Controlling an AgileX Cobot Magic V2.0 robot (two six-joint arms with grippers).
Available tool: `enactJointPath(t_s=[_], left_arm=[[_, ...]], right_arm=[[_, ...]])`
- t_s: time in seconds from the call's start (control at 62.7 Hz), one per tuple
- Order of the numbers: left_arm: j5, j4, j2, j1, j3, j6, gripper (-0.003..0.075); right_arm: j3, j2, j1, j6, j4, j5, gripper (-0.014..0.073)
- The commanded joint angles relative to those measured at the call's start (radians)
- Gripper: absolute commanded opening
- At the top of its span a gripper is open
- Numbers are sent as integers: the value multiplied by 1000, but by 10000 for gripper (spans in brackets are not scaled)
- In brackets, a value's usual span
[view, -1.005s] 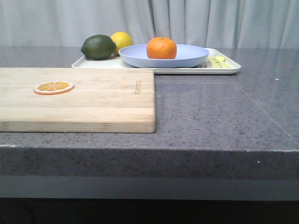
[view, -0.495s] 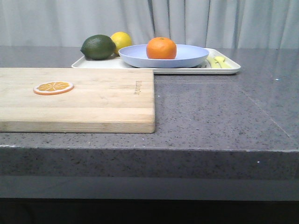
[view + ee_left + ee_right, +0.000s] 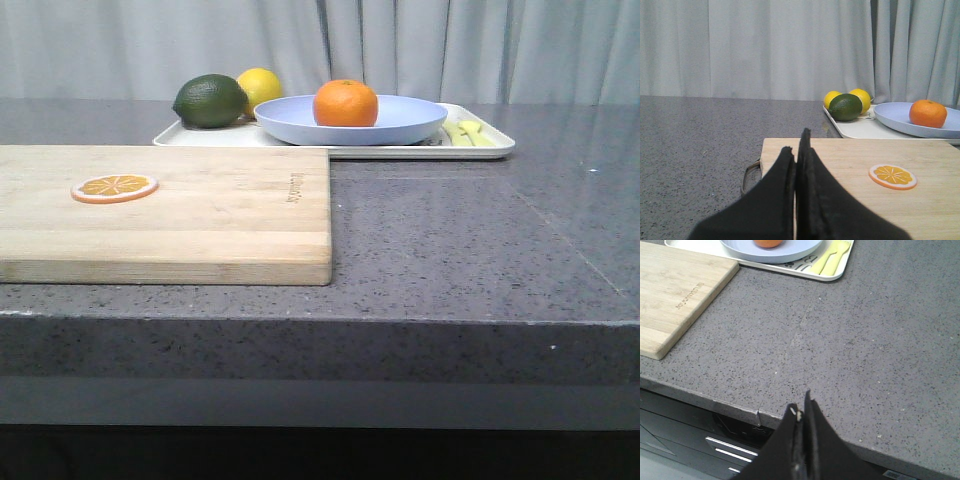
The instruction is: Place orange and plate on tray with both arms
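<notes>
Orange (image 3: 345, 103) sits in the lavender-blue plate (image 3: 400, 122), and the plate rests on the off-white tray (image 3: 490, 148) at the far side of the table (image 3: 450, 240), next to an avocado (image 3: 210, 101) and lemon (image 3: 262, 86); placement looks complete. Left pincer (image 3: 799, 152) is pressed together and empty, low over the wooden cutting board (image 3: 850, 160). Right pincer (image 3: 801, 412) is likewise together and empty, over the table's near edge. Judged handling: orange round and firm, prone to rolling, best gripped across its middle; plate light, stiff, probably slick, best pinched at the rim.
</notes>
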Motion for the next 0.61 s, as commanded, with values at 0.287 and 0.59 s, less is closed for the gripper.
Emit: enactJointPath(t_s=[0.287,0.59], left_arm=[[-72,-9,-20,5,28,-8,-20],[-72,-9,-20,5,28,-8,-20]], right_arm=[[-25,10,-3,-5,1,-76,-65],[12,-7,-12,-6,-60,-155,-65]])
